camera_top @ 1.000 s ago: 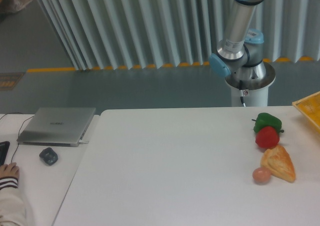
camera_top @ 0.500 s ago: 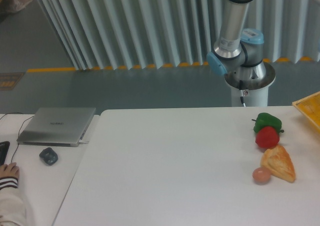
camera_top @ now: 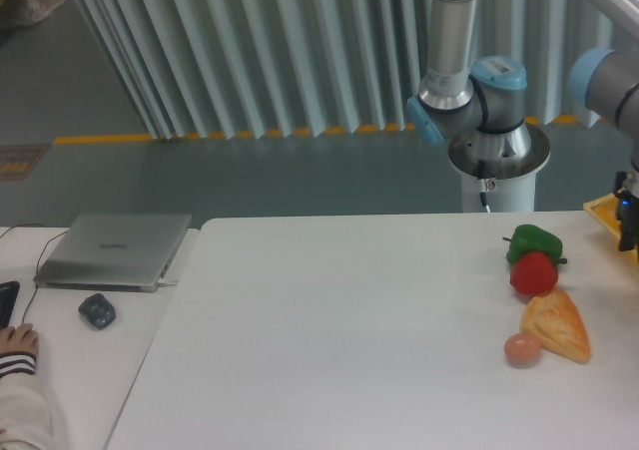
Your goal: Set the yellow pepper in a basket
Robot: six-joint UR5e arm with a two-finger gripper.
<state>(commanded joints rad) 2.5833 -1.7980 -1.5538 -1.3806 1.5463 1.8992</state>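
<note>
The yellow pepper is out of view. Only a corner of the yellow-orange basket [camera_top: 602,211] shows, at the table's right edge. My arm's wrist comes in from the upper right. The dark gripper [camera_top: 628,221] hangs at the frame's right edge, over that basket corner. The frame cuts it off, so its fingers and anything between them are hidden.
A green pepper [camera_top: 532,240] and a red pepper [camera_top: 534,273] touch each other at the right of the white table. In front of them lie a pale orange wedge [camera_top: 556,326] and a small pinkish ball [camera_top: 521,348]. On the left are a laptop [camera_top: 113,250], a mouse [camera_top: 97,311] and a person's hand [camera_top: 15,342].
The upright arm link has leaned further left. The wrist and gripper have come into view at the right edge, above the basket corner. The food pieces have not moved.
</note>
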